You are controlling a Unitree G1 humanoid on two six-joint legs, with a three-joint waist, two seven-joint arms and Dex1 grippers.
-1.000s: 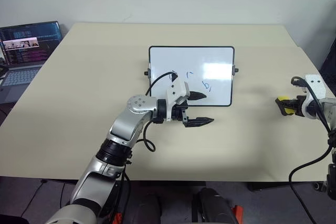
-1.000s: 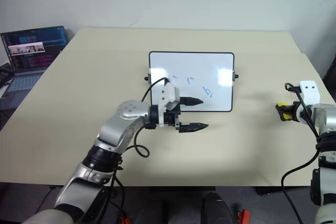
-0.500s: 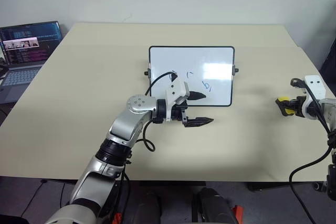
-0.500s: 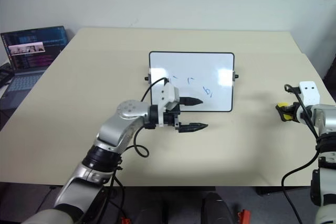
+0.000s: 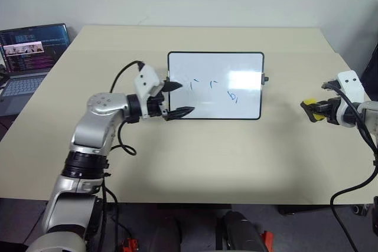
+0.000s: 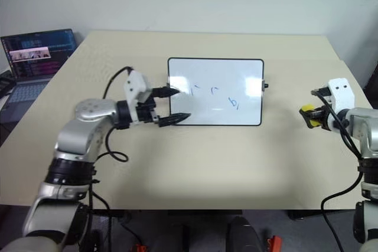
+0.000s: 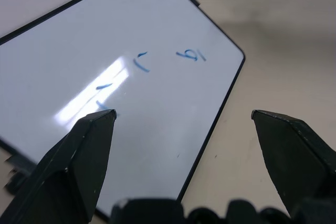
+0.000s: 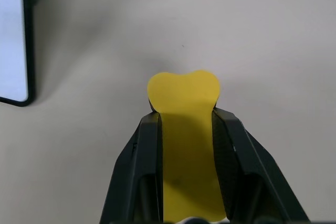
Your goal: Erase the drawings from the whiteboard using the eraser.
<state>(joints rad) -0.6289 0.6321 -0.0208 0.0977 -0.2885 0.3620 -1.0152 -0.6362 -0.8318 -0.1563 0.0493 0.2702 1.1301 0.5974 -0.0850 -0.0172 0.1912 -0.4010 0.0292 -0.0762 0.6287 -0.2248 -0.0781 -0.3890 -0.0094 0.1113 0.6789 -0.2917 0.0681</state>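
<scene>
The whiteboard (image 5: 248, 101) stands propped up in the middle of the table, glossy white with a thin dark frame. The drawings (image 5: 234, 96) are a few small blue strokes across its middle, and they show close up in the left wrist view as drawings (image 7: 191, 55). My left gripper (image 5: 182, 98) hovers open at the board's left edge, pointing right across it, with nothing between its fingers (image 7: 79, 161). Far to the right of the board, my right gripper (image 5: 310, 110) is shut on the yellow eraser (image 8: 182, 93), held above the table.
An open laptop (image 5: 26, 51) sits off the table's far left corner. The beige table (image 5: 195, 157) has bare surface in front of the board and between the board and my right gripper. The right table edge runs close behind the right arm.
My left arm swung left, from in front of the board's lower middle to its left edge, still open. The right gripper rose and shifted slightly toward the board with the eraser.
</scene>
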